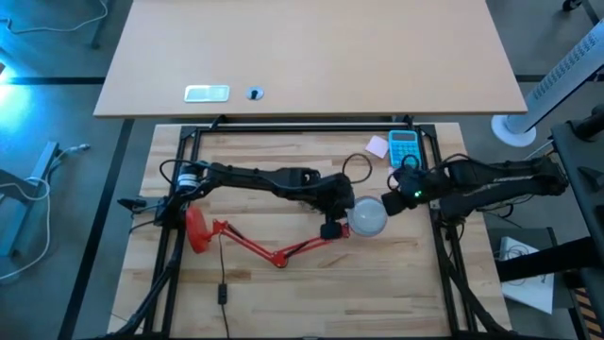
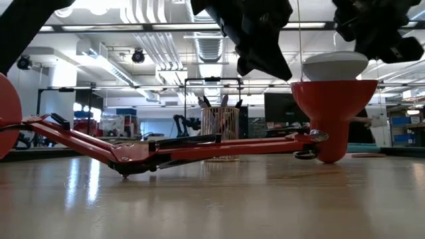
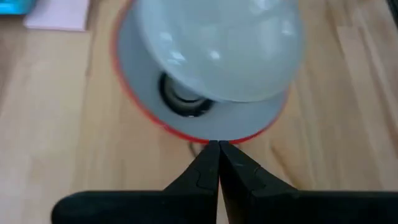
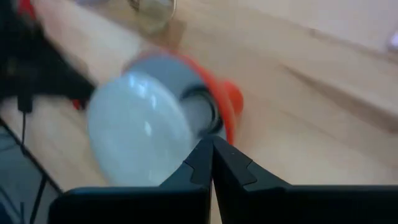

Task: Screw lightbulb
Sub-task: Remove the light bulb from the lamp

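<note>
One lightbulb (image 1: pixel 367 217), white and round, sits in the single red lamp shade (image 2: pixel 332 106) at centre frame. Two grippers, left gripper (image 1: pixel 332 229) and right gripper (image 1: pixel 392 204), flank it, both closed and empty.

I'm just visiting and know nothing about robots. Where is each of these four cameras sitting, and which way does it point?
High view: above the table, looking straight down; both arms show, meeting at the lightbulb.
Low view: at table-top height, looking level at the red lamp; both arms hang in from above.
Left wrist view: on the left arm, looking past its shut left end effector at the lightbulb.
Right wrist view: on the right arm, past its shut right end effector.
All four share the lightbulb sitting in the lamp's shade.
</note>
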Controlling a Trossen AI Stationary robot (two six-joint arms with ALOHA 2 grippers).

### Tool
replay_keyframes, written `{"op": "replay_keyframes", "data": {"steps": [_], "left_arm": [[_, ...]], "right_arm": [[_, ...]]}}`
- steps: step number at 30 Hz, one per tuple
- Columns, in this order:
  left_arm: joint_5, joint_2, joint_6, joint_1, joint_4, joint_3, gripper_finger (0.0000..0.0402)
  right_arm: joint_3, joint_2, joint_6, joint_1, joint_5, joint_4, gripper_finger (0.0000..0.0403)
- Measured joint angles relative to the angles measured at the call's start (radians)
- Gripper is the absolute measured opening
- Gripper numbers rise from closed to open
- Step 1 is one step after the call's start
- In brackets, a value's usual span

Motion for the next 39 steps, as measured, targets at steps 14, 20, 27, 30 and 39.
{"op": "replay_keyframes", "data": {"steps": [14, 20, 27, 30, 39], "left_arm": [[-0.003, -0.003, 0.121, 0.04, 0.119, 0.0, 0.0], [0.0, 0.002, 0.108, 0.019, 0.122, 0.0, 0.0], [0.002, 0.003, 0.068, -0.032, 0.117, 0.0, 0.0], [0.005, -0.002, 0.04, -0.037, 0.071, 0.0, 0.0], [-0.007, -0.035, 0.09, 0.019, 0.026, 0.0, 0.0]], "right_arm": [[0.006, 0.114, 0.268, 0.238, -0.015, -0.01, 0.0], [0.006, 0.109, 0.22, 0.177, 0.032, -0.013, 0.0], [0.009, 0.044, 0.063, 0.037, 0.064, -0.016, 0.0], [0.011, 0.015, 0.012, -0.001, 0.059, -0.021, 0.0], [0.024, -0.014, 0.141, 0.157, -0.003, -0.088, 0.0]]}}
